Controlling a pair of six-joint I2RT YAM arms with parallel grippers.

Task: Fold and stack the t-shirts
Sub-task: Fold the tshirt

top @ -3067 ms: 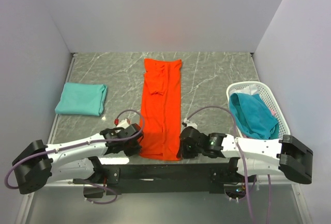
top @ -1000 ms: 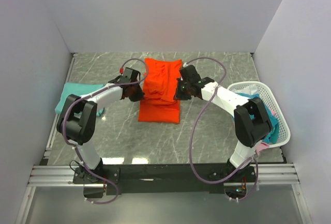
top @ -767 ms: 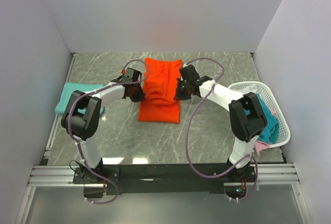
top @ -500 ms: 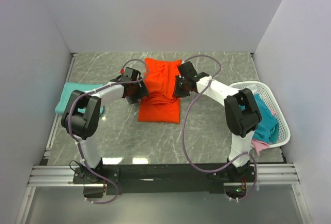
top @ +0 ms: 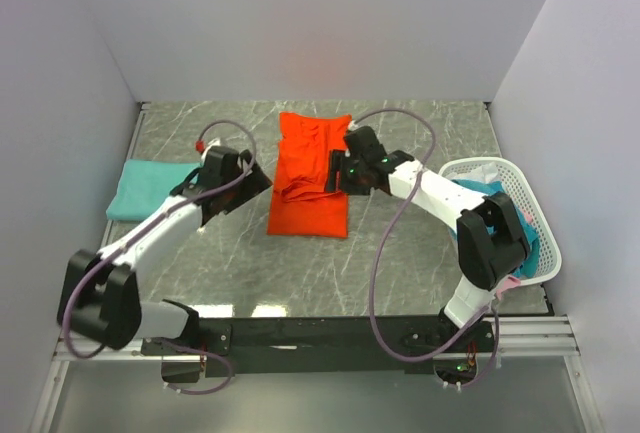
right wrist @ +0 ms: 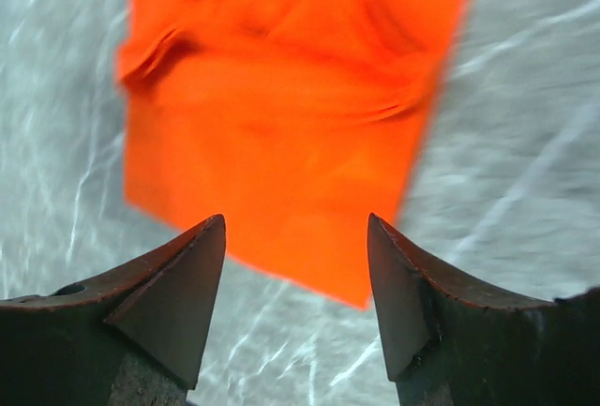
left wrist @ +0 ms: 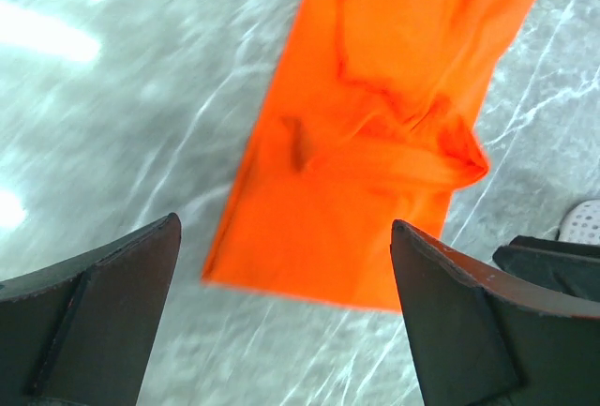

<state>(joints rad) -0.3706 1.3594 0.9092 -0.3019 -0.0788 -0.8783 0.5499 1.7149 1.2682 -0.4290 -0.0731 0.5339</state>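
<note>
The orange-red t-shirt point(top: 308, 181) lies folded in half lengthwise-down on the marble table, its upper layer rumpled at the fold. It shows in the middle of the left wrist view point(left wrist: 375, 134) and the right wrist view point(right wrist: 291, 106). My left gripper point(top: 256, 185) hovers just left of the shirt, open, with nothing between its fingers point(left wrist: 286, 223). At the shirt's right edge my right gripper point(top: 334, 172) is raised above the cloth, open and empty point(right wrist: 295, 219). A teal t-shirt point(top: 150, 188) lies folded at the far left.
A white lattice basket point(top: 482, 164) stands at the right edge with teal cloth point(top: 526, 243) and a bit of pink cloth point(top: 505, 283) inside, partly behind the right arm. Walls close the table at left, back and right.
Both grippers have opened and let go of the orange-red shirt. The left gripper has risen and moved toward the back; the right has lifted slightly at the shirt's right edge.
</note>
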